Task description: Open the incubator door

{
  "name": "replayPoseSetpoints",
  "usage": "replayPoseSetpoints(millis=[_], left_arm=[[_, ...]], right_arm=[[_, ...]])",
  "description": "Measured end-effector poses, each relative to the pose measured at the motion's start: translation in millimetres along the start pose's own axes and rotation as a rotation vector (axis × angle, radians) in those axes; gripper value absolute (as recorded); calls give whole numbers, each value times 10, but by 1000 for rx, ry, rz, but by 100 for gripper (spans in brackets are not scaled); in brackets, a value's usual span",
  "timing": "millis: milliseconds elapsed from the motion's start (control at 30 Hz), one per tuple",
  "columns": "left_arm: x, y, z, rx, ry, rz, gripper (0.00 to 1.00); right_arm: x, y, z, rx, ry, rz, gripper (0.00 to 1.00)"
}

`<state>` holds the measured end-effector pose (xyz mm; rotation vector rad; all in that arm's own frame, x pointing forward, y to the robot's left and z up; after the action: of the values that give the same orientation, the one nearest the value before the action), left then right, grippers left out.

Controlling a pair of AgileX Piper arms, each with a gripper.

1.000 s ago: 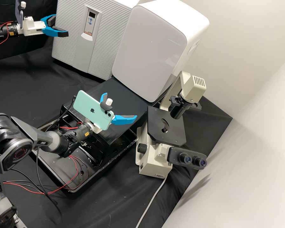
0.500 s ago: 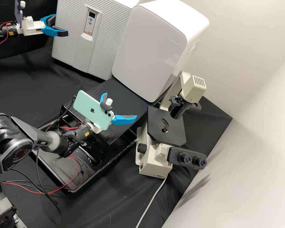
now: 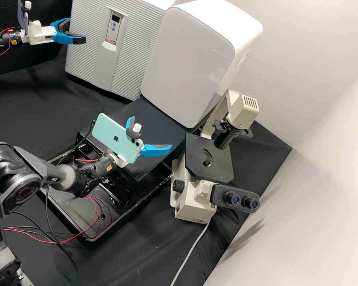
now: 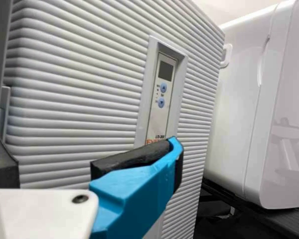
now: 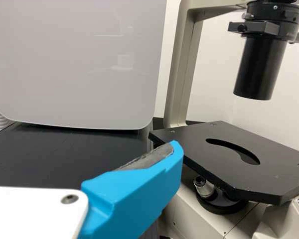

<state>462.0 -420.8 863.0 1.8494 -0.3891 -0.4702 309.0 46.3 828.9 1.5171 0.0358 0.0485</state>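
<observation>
The grey cabinet (image 3: 137, 47) looks matt, ribbed plastic, the white housing (image 3: 187, 63) smooth and glossy.

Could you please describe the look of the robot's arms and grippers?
The arms are dark grey and black, with red and black cables and a small yellow label near each wrist. The left gripper and right gripper have white bodies and bright blue fingers with dark pads; a mint-green phone is mounted on the right.

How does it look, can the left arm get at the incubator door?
Likely yes: its open tool is by the ribbed front of the incubator, with nothing seen in between.
</observation>
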Motion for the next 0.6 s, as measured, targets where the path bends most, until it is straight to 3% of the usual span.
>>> replayPoseSetpoints(millis=[600], left_arm=[[-16, 6, -29, -22, 42, 17, 0]], right_arm=[[0, 0, 0, 0, 0, 0, 100]])
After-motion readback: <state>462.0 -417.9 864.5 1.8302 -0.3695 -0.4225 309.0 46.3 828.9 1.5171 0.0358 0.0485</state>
